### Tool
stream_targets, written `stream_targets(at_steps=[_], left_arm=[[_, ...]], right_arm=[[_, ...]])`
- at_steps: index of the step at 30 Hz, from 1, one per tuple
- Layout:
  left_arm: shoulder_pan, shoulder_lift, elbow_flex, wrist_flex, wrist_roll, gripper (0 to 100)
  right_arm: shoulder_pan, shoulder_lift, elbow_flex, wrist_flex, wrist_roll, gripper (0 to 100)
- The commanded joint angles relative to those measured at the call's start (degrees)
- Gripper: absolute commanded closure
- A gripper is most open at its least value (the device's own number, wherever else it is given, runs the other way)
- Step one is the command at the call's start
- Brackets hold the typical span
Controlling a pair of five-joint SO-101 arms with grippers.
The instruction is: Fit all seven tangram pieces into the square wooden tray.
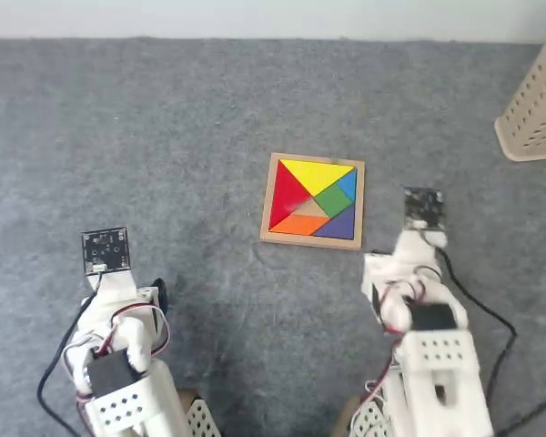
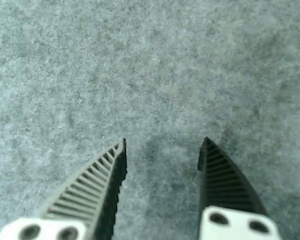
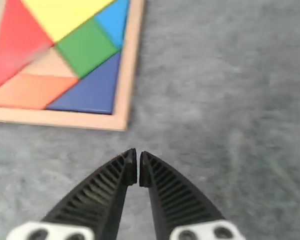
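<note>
Left gripper [image 2: 165,140]: jaws spread wide, nothing between them; only bare grey carpet [image 2: 150,65] lies under and ahead of the tips.
Right gripper [image 3: 138,151]: jaws closed tip to tip, holding nothing.
Tray [image 3: 132,55]: near the right jaws, just ahead of the tips and off toward the left arm's side, not touching them; well apart from the left jaws.
Pieces: all seven lie flat inside the tray [image 1: 309,241]: yellow [image 1: 317,173], red [image 1: 287,194], green [image 1: 332,200], blue [image 1: 348,185], orange [image 1: 300,225], tan [image 1: 311,208], indigo [image 1: 339,223]; indigo sits nearest the right jaws.
Basket [image 1: 537,100]: far beyond the right jaws, at the carpet's edge.
</note>
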Motion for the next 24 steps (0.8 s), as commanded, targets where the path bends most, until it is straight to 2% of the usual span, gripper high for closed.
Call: stream_targets(at_steps=[1, 6, 12, 24], left_arm=[[0.0, -0.7, -1.1, 0.18, 0.53, 77], [0.0, -0.7, -1.1, 0.18, 0.53, 77], [0.0, -0.7, -1.1, 0.18, 0.53, 77], [0.0, -0.7, -1.1, 0.18, 0.53, 77]], right_arm=[[4.7, -10.95, 4.04, -0.75, 6.68, 99.3], [9.19, -24.4, 12.04, 1.89, 9.93, 99.3], [9.45, -41.27, 14.15, 16.31, 9.93, 99.3], [9.54, -39.6, 14.51, 19.12, 9.93, 99.3]])
